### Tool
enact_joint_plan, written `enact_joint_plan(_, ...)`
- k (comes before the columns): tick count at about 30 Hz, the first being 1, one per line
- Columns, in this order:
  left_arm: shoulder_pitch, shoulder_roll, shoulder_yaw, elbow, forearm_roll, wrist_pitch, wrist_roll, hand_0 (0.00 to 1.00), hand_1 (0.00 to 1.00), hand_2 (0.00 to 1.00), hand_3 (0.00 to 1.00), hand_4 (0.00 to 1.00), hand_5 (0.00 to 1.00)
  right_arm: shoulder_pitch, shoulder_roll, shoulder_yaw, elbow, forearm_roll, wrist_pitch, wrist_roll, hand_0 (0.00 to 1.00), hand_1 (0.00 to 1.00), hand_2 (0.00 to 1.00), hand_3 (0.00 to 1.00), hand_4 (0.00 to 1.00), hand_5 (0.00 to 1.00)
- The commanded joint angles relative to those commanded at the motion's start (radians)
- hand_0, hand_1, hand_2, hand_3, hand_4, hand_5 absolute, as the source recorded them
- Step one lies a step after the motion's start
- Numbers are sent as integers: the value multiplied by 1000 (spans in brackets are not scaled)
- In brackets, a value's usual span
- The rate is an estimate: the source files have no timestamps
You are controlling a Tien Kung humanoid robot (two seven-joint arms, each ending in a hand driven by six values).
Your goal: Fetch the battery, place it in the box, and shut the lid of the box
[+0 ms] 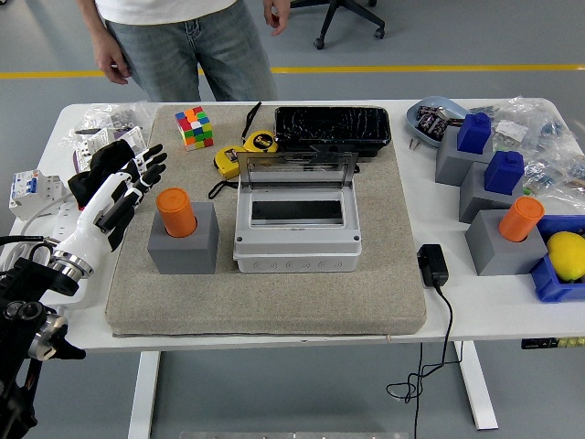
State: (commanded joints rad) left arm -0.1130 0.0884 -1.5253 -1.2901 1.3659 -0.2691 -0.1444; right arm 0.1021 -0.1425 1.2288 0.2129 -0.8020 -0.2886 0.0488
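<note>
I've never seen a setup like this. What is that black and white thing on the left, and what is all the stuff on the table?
It is a humanoid robot's left hand, seen from a camera high on the robot looking down over the white table. Its fingers are spread and hold nothing, beside an orange battery standing in a grey holder. Next to that, on the mat, sits a grey box with its clear lid raised. The right hand is out of view. A person stands at the far side, touching nothing.

White table (274,325), beige mat (274,283) centre, blue bin (556,285) rt edge, adapter (431,265)
</note>
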Motion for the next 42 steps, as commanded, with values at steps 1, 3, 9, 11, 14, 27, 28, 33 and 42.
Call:
enact_joint_plan(1,0,0,2,1,-3,5,1,998,998,998,998,998,864,0,0,0,0,0,0,0,810,756,746,785,998,998)
enact_joint_plan(3,0,1,6,3,-9,10,2,998,998,998,998,998,864,-1,1,-2,1,2,-1,-3,810,756,746,785,998,998)
enact_joint_plan(9,-1,1,15,4,-8,17,1,998,998,998,998,998,841,-1,1,1,1,0,1,-4,810,755,743,784,998,998)
enact_joint_plan(11,-2,2,19,4,-7,19,-1,998,998,998,998,998,841,0,1,3,1,0,1,-4,810,755,743,784,998,998)
enact_joint_plan(14,-1,2,25,4,1,22,-4,998,998,998,998,998,817,0,0,3,0,0,0,-4,808,754,743,784,998,998)
enact_joint_plan(27,-2,-8,54,34,-9,69,-34,998,998,998,998,998,692,1,-2,-1,1,2,-1,-6,808,754,740,783,998,998)
enact_joint_plan(28,-2,-10,54,37,-14,74,-36,998,998,998,998,998,692,1,-2,-1,1,2,-1,-7,808,754,740,783,998,998)
enact_joint_plan(33,-12,-18,70,50,-46,90,-49,995,998,998,998,998,700,0,-2,-1,1,2,-1,-7,808,754,740,783,998,998)
enact_joint_plan(42,-30,-25,109,56,-66,93,-56,974,997,998,998,998,684,4,-3,-2,2,5,-2,-7,808,754,740,782,998,998)
